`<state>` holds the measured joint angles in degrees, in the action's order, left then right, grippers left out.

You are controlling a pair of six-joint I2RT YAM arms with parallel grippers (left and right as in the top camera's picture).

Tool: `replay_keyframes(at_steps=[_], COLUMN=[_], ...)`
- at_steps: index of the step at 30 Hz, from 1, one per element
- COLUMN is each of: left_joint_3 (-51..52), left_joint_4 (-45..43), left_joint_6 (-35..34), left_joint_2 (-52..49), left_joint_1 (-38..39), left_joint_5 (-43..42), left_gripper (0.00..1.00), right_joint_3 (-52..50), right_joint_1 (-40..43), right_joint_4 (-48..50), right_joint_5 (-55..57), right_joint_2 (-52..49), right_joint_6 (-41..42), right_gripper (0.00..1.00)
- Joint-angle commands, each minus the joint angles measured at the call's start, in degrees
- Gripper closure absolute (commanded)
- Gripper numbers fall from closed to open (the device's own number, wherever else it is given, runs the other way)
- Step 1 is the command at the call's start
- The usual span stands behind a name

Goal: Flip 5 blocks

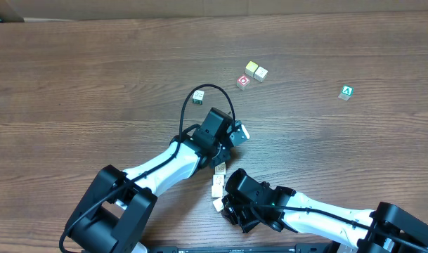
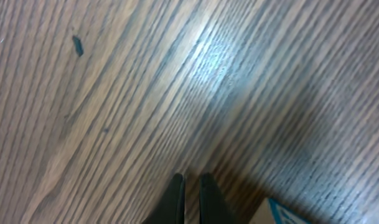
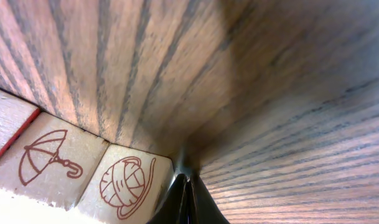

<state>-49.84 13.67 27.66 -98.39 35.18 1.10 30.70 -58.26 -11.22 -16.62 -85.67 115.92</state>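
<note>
**A:** What do we have around the arms, and does anything block us?

**B:** Seen from overhead, the red-marked cube point(image 1: 243, 81) sits toward 1 o'clock from the middle of the surface point(image 1: 80, 77). It is just beside a pair of blocks point(image 1: 256, 71). The green "A" cube point(image 1: 346, 92) lies well apart at 2 o'clock. The left arm's black cable point(image 1: 184, 112) loops over the wood, and a lone block point(image 1: 197, 97) shows inside that loop.

**A:** And our pincers?

**B:** The left pincer point(image 2: 190, 196) has its fingers pressed together with nothing between them. A white block point(image 1: 242, 131) lies just beside it at 3 o'clock, and its blue-printed corner point(image 2: 282, 213) shows in the wrist view. The right pincer point(image 3: 188, 199) is likewise pressed together on nothing. A row of blocks point(image 1: 218, 184) runs between the two arms. Its yarn-ball block point(image 3: 128, 180) is right against the right fingers at 9 o'clock, though we cannot tell if they touch. The umbrella block point(image 3: 49, 158) is next along.

**A:** Where is there room to move?

**B:** Open wood stretches toward 9 and 11 o'clock. The far edge runs along 12 o'clock, and both arm bases crowd 6 o'clock.
</note>
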Motion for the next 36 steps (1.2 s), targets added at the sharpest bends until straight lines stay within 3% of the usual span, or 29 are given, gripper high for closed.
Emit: replay_keyframes(at_steps=[1, 6, 14, 17, 23, 27, 36], left_joint_3=[0.0, -0.5, -1.1, -1.1, -1.1, -1.1, -1.0], left_joint_4=[-0.3, -0.6, 1.6, 4.5, 15.5, 22.3, 34.0], left_joint_6=[-1.1, -4.0, -15.2, -23.3, -43.9, -46.1, -48.7], left_joint_2=[-0.7, -0.7, -0.7, -0.7, -0.7, -0.7, 1.9], left_joint_1=[-0.7, -1.8, -7.0, -8.7, -9.8, -9.8, -9.8], left_joint_5=[0.9, 3.5, 6.9, 6.8, 3.4, -4.4, -10.4], left_gripper=[0.96, 0.96, 0.96, 0.96, 0.96, 0.96, 0.96], right_joint_3=[1.2, 1.2, 1.2, 1.2, 1.2, 1.2, 1.2], right_joint_1=[-0.3, 0.0, 2.4, 3.9, 5.7, 5.9, 5.9], right_joint_4=[-0.5, -2.9, -14.6, -19.4, -19.6, -16.1, -16.2], right_joint_5=[-0.2, 0.2, 3.4, 4.1, 4.5, 4.6, 5.0], right_joint_2=[0.8, 1.1, 5.4, 6.9, 7.1, 7.1, 7.1], right_joint_6=[6.6, 6.7, 3.6, -1.6, -24.4, -41.9, -49.2], right_gripper=[0.96, 0.96, 0.96, 0.96, 0.96, 0.96, 0.96])
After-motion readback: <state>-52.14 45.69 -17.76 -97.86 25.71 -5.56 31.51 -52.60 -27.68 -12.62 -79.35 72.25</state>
